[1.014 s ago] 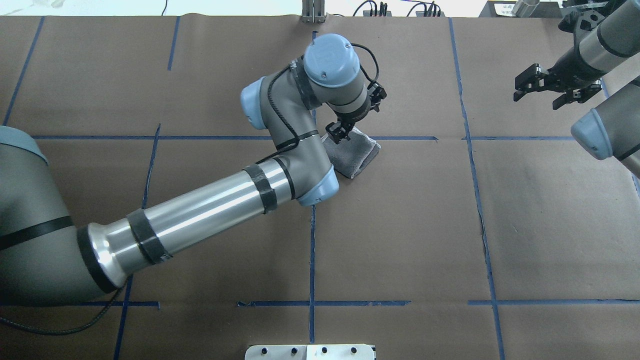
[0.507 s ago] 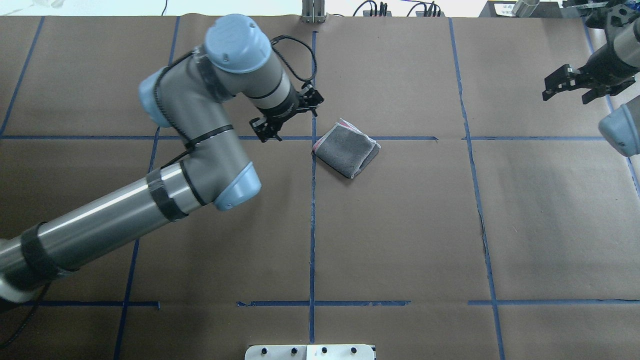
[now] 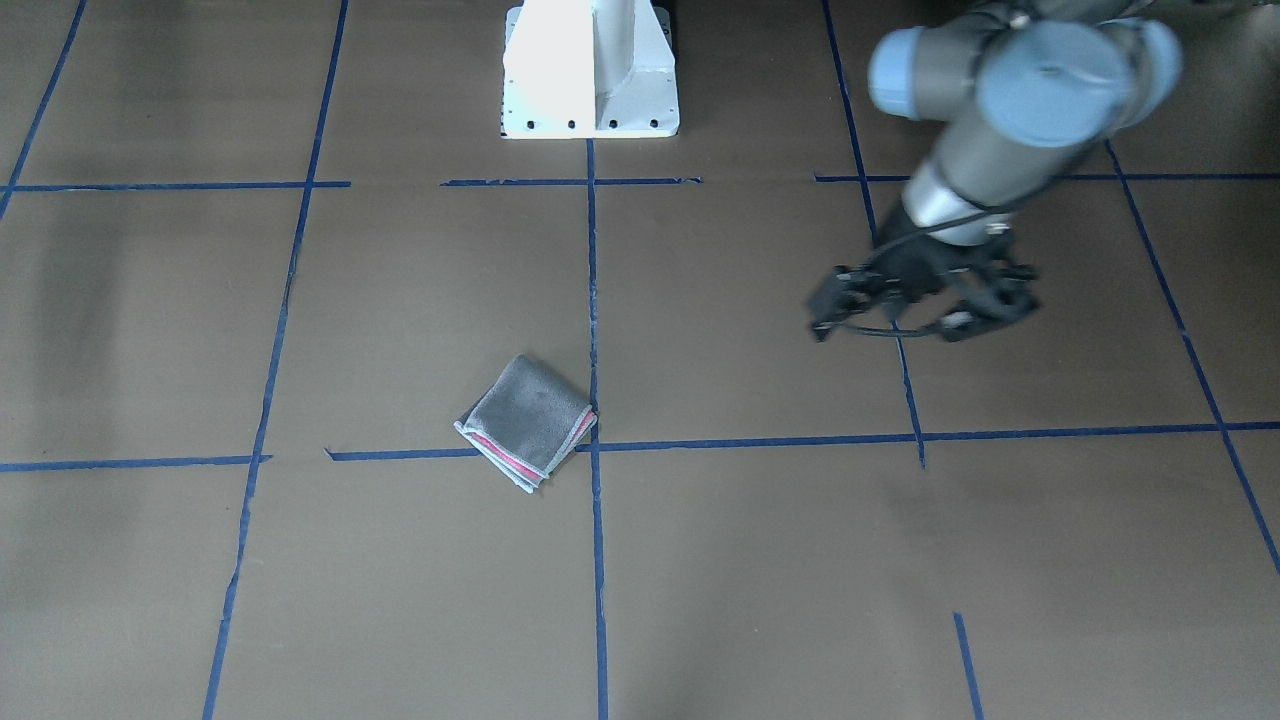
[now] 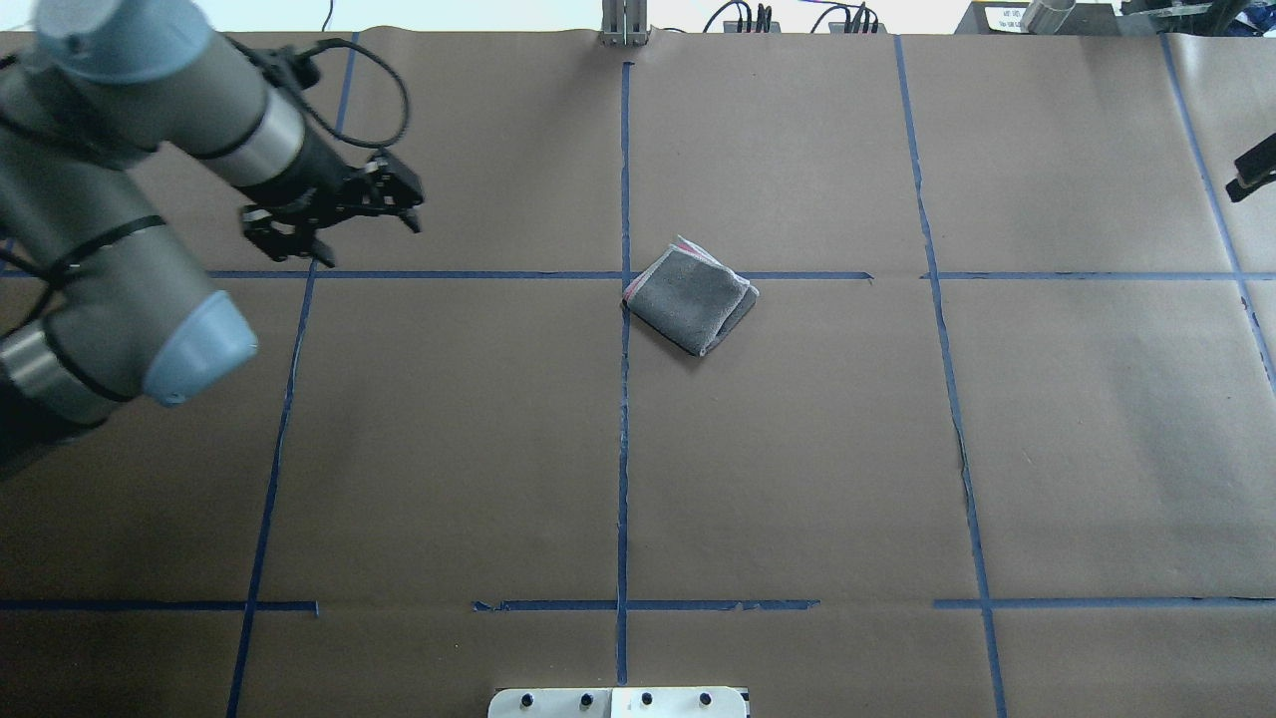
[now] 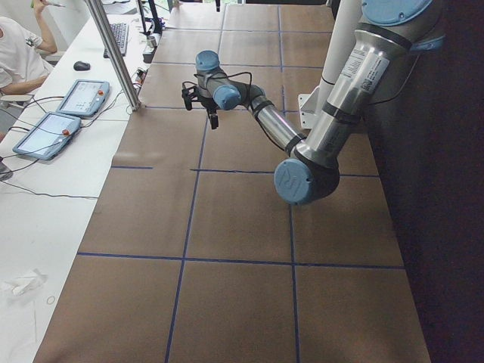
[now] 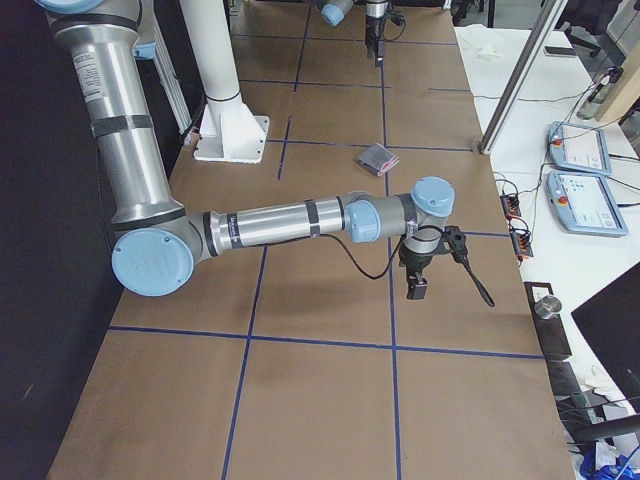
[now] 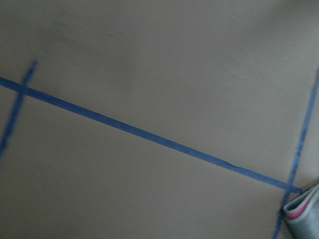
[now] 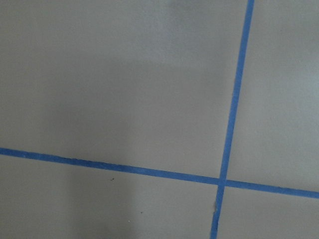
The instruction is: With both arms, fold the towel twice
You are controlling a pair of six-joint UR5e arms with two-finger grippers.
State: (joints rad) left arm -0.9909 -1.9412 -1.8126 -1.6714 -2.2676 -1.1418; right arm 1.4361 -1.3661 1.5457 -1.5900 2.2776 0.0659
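Grey terry outward, a stripe of pink-red peeping from the layered edges: the towel (image 4: 691, 299) lies as a small thick packet near the middle of the worktop (image 4: 797, 479). It sits cornerwise to the grid of blue tape (image 4: 623, 449), one corner touching a crossing of the lines. Nothing is touching it. The packet is close to square, so it has no marked long axis; its stacked open edges face the far side, away from the robot, and the front-facing view shows them best. Judging by those layers, both folds look done.

And out to the arms! The left pincer (image 4: 344, 224) hangs well apart from the towel, off toward the robot's left and a little farther from the base, so the cloth lies to its right. Its jaws stand spread wide with nothing between them. The right pincer (image 4: 1254, 172) is out at the opposite edge, farther away again, so the left arm is the nearer of the two if any tidying is wanted.

Now the trouble spots. The overhead view cuts the right pincer down to a black sliver, but the right side view helps on its jaws: they stand wide open. Its wrist camera shows only brown paper and tape. The left wrist camera is blurred and catches just one towel corner at its lower right edge.
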